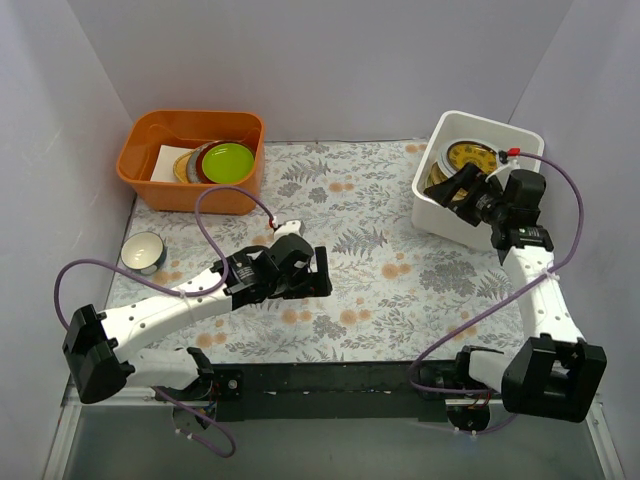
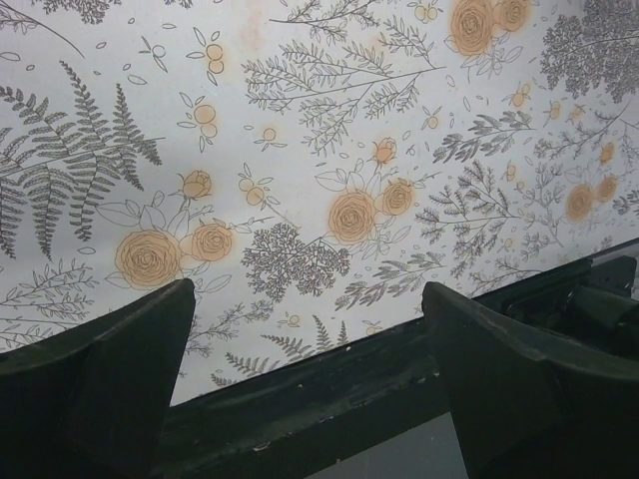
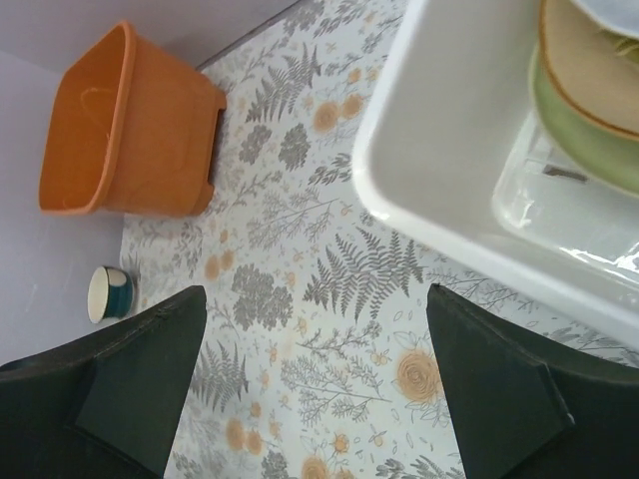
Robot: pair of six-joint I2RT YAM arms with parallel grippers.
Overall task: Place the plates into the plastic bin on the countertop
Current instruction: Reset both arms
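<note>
The white plastic bin (image 1: 436,205) stands at the back right of the fern-printed countertop (image 1: 380,230). Inside it lean several plates, with an amber patterned one (image 1: 470,157) facing up. The right wrist view shows the bin's rim (image 3: 399,190), a tan-rimmed plate (image 3: 584,70) and a green plate (image 3: 589,145) under it. My right gripper (image 1: 452,187) (image 3: 315,299) hovers over the bin's left wall, open, with only countertop between its fingers. Low over the middle of the countertop, my left gripper (image 1: 322,272) (image 2: 308,299) is wide open and holds nothing.
An orange tub (image 1: 190,160) (image 3: 125,130) at the back left holds a stack of plates topped by a lime-green one (image 1: 228,162). A small white bowl with a dark rim (image 1: 144,252) (image 3: 108,292) sits near the left wall. The table's black front rail (image 2: 329,399) lies along the countertop's front edge.
</note>
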